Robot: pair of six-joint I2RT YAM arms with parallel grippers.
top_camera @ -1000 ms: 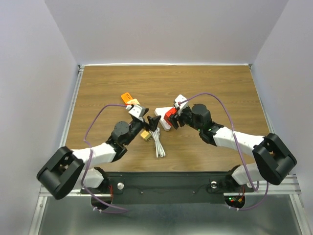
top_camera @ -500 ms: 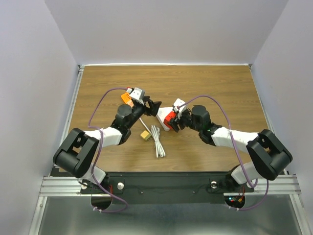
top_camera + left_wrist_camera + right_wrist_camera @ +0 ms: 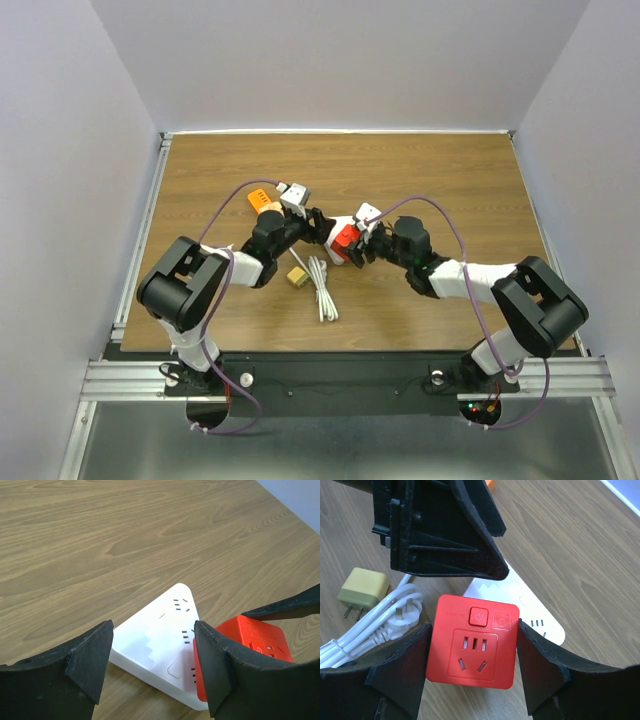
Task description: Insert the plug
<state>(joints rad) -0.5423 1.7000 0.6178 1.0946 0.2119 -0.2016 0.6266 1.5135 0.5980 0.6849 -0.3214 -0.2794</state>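
Note:
A red cube plug (image 3: 475,642) with a power button and socket holes on its face sits between the pads of my right gripper (image 3: 475,630), which is shut on it. It is held above a white triangular power strip (image 3: 160,635) lying flat on the wooden table. My left gripper (image 3: 152,629) stands open, one finger on each side of the strip, not touching it; the right finger is next to the red plug (image 3: 255,637). From above, both grippers meet at the table's middle, around the red plug (image 3: 346,238).
A coiled white cable (image 3: 385,625) with a three-pin plug and a small yellow charger (image 3: 362,587) lie just left of the red plug. An orange object (image 3: 262,203) sits behind the left arm. The table edge (image 3: 150,230) has a metal rail.
My left arm has swung away from the cable and forward-right to the white strip, its jaws narrowing slightly. The right gripper has stayed nearly still with the red plug.

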